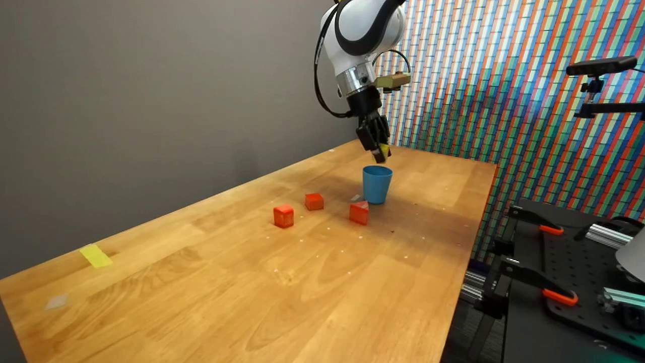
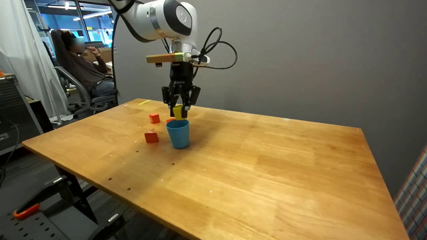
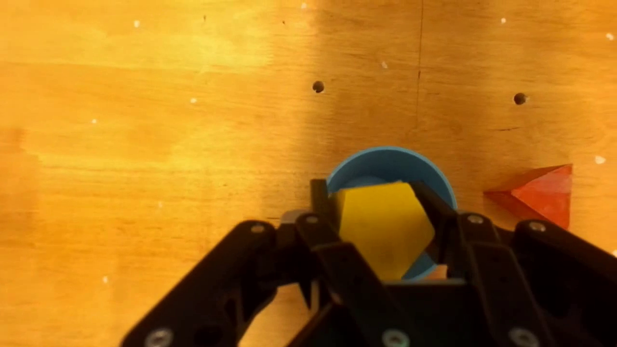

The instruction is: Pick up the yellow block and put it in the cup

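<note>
The yellow block [image 3: 385,224] is between the two black fingers of my gripper [image 3: 368,193] in the wrist view. My gripper is shut on it, and the block sits tilted in the jaws. The blue cup [image 3: 390,164] stands upright below, partly hidden by the block and fingers. In both exterior views the block [image 1: 385,149] [image 2: 178,112] and the gripper [image 1: 381,155] [image 2: 178,114] are just above the mouth of the cup [image 1: 376,186] [image 2: 178,135]. In the wrist view the part of the cup's inside that shows holds nothing visible.
A red block [image 1: 359,213] stands close beside the cup; it also shows in the wrist view [image 3: 549,193]. Two more red-orange blocks [image 1: 283,216] [image 1: 314,201] stand farther off on the wooden table [image 1: 282,292]. A flat yellow strip [image 1: 95,255] lies near the table's edge by the wall.
</note>
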Tool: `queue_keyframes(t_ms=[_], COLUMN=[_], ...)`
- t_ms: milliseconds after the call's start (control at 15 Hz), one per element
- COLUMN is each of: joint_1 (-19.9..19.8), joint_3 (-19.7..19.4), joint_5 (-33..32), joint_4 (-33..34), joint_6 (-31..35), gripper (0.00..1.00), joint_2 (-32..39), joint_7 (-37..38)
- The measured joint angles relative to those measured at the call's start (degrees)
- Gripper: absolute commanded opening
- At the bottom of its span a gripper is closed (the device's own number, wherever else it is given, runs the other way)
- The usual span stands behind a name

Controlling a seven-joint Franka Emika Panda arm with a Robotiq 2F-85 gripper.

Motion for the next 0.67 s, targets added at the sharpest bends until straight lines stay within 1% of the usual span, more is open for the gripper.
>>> queue_keyframes(t_ms=[200,267,333,533,600,667], joint_1=[0.24,0.46,0.74,1.46,1.72,2.01], joint_3=[0.47,0.67,0.85,0.99,0.83,0.61], joint_5=[1.16,1.3,1.4,1.52,0.99,0.15], joint_4=[1.01,1.44,1.91,3.1,3.32,3.53], joint_6=[-0.47,-0.8,-1.07,-1.72,-1.71,-1.69], gripper=[0.2,0.7,0.71,0.93,0.99,1.0], joint_2=[1.92,2.53,3.11,4.17,4.15,4.05], joint_7=[-0.04,-0.04,-0.04,0.06,0.43,1.04])
